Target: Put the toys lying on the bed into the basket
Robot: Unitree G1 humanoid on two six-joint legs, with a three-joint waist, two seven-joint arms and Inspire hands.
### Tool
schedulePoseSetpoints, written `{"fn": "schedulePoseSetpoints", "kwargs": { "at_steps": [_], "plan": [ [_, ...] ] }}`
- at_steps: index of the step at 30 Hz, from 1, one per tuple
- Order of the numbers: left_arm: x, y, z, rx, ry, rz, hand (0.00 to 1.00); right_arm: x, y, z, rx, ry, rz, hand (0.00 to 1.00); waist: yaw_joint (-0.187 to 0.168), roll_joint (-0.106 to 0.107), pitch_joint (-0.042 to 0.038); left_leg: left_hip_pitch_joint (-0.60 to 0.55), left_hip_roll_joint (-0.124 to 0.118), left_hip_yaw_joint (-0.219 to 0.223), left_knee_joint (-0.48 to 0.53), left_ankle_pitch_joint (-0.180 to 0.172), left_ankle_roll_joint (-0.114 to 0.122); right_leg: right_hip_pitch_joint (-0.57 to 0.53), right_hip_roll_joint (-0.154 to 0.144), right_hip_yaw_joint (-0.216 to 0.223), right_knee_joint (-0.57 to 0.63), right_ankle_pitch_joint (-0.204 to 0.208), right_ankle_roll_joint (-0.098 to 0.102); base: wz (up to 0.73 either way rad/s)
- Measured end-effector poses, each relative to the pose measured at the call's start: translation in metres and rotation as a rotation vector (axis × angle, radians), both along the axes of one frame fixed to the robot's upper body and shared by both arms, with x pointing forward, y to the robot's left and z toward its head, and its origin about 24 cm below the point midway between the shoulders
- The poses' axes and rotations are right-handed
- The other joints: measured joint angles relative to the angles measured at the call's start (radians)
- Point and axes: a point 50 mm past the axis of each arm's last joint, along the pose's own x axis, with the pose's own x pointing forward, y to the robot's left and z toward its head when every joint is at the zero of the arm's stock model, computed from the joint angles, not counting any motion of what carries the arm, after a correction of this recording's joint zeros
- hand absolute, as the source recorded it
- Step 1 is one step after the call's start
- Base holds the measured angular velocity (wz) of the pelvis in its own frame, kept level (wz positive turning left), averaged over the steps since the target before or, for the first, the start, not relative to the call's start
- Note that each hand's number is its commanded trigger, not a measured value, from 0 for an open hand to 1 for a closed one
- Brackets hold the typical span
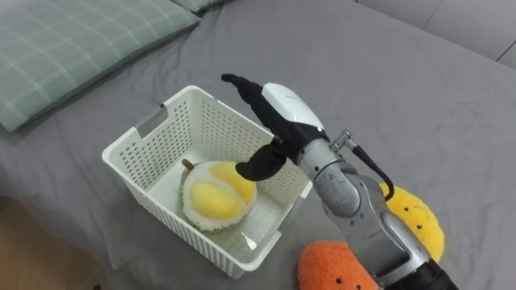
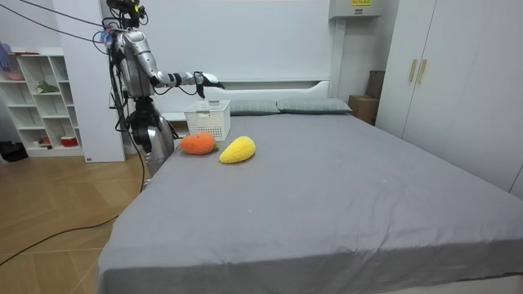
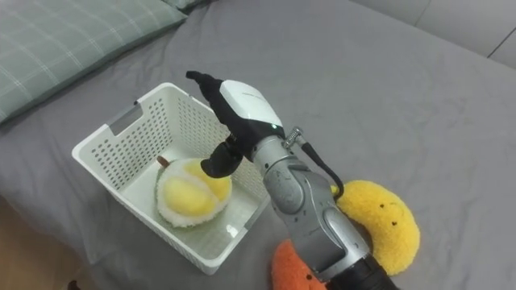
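A white slatted basket (image 1: 137,133) stands on the grey bed (image 1: 387,72) near its edge. Inside it lies a round yellow and cream plush toy (image 1: 214,193). My right hand (image 1: 282,109) hovers over the basket's right side, fingers straight, open and holding nothing, with the thumb pointing down just above the toy. An orange plush toy (image 1: 334,270) and a yellow plush toy (image 1: 415,221) lie on the bed to the right of the basket, under my forearm. In the room view I stand at the bed's head-end corner with that arm stretched over the basket (image 2: 208,121).
A green checked pillow (image 1: 72,40) lies beyond the basket to the left. The bed's edge runs close to the basket's near side. The room view has a white shelf unit (image 2: 41,106) behind me and wardrobes (image 2: 441,73) on its right.
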Motion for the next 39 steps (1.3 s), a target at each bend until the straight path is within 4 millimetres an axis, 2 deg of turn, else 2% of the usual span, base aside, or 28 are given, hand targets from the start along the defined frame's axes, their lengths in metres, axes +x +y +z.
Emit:
{"fn": "schedulePoseSetpoints", "kwargs": {
  "at_steps": [13, 18, 21, 27, 31, 35, 39],
  "plan": [
    [-0.002, 0.002, 0.000, 0.006, -0.001, 0.001, 0.00, 0.006, -0.013, 0.007, 0.032, -0.072, -0.080, 0.00, -0.035, 0.003, 0.0010, 0.006, 0.000, 0.003, -0.001, 0.000, 0.000, 0.005, 0.001, 0.006, -0.001, 0.000, 0.000, 0.00],
    [-0.001, 0.001, 0.001, 0.005, -0.010, 0.001, 0.00, 0.009, -0.023, 0.010, 0.034, -0.083, -0.114, 0.00, -0.053, 0.006, -0.0005, 0.007, 0.000, 0.003, -0.001, 0.000, 0.000, 0.006, 0.001, 0.007, -0.001, 0.000, 0.001, -0.01],
    [-0.005, 0.001, 0.000, 0.004, 0.000, 0.003, 0.00, 0.010, -0.030, 0.011, 0.026, -0.090, -0.135, 0.00, -0.058, 0.008, -0.0026, 0.023, 0.002, 0.019, -0.013, 0.001, 0.000, 0.009, 0.002, 0.022, 0.000, 0.000, 0.001, -0.16],
    [-0.014, 0.002, -0.002, 0.005, 0.019, 0.027, 0.00, 0.006, -0.056, 0.000, 0.062, -0.057, -0.221, 0.00, -0.071, 0.012, -0.0016, 0.056, 0.002, 0.031, -0.027, 0.002, 0.002, 0.029, 0.001, 0.030, -0.001, 0.002, 0.003, -0.06],
    [-0.025, 0.005, -0.004, 0.009, 0.039, 0.060, 0.00, -0.001, -0.078, -0.012, 0.061, -0.024, -0.310, 0.00, -0.103, 0.013, -0.0038, 0.054, 0.002, 0.034, -0.027, 0.003, 0.004, 0.027, -0.001, 0.038, 0.000, 0.003, 0.005, -0.01],
    [-0.034, 0.008, -0.004, 0.012, 0.052, 0.086, 0.00, -0.006, -0.092, -0.020, 0.052, 0.019, -0.354, 0.00, -0.132, 0.012, -0.0090, 0.056, 0.003, 0.051, -0.027, 0.004, 0.005, 0.022, 0.001, 0.057, 0.004, 0.004, 0.005, -0.10],
    [-0.037, 0.008, -0.005, 0.012, 0.058, 0.091, 0.00, -0.004, -0.107, -0.022, 0.073, 0.034, -0.413, 0.00, -0.164, 0.008, -0.0152, 0.057, 0.003, 0.055, -0.027, 0.004, 0.006, 0.023, 0.000, 0.057, 0.004, 0.004, 0.006, -0.01]
  ]
}}
